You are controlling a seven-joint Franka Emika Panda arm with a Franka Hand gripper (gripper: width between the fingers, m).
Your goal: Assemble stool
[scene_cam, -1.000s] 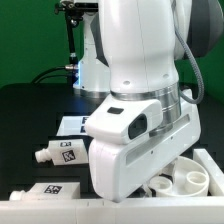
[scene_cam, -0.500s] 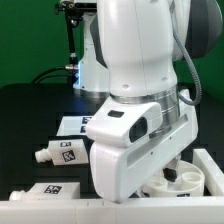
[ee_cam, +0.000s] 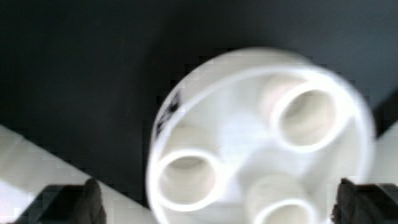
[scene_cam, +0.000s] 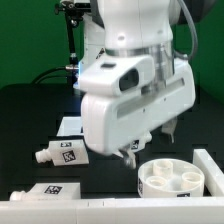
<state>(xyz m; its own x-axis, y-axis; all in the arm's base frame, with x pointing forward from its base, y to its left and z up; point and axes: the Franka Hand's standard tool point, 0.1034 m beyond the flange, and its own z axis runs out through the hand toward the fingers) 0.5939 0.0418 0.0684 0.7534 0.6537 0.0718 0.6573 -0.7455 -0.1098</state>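
Observation:
The stool's round white seat [scene_cam: 176,179] lies flat on the black table at the exterior view's lower right, its socket holes facing up. My gripper [scene_cam: 150,142] hangs open just above it and holds nothing. In the wrist view the seat [ee_cam: 231,100] is blurred and fills the frame below the open gripper [ee_cam: 217,208], whose dark fingertips [ee_cam: 71,205] stand wide apart on either side. Two short white legs with tags lie at the exterior view's left, one [scene_cam: 60,153] further back and one [scene_cam: 50,190] near the front edge.
The marker board [scene_cam: 70,126] lies on the table behind the legs, partly hidden by my arm. A white wall [scene_cam: 208,163] stands beside the seat on the right, and a white rail [scene_cam: 100,207] runs along the front. The robot base [scene_cam: 92,60] stands at the back.
The gripper has opened and let go of the seat. The arm has lifted, so the whole seat now shows in the exterior view.

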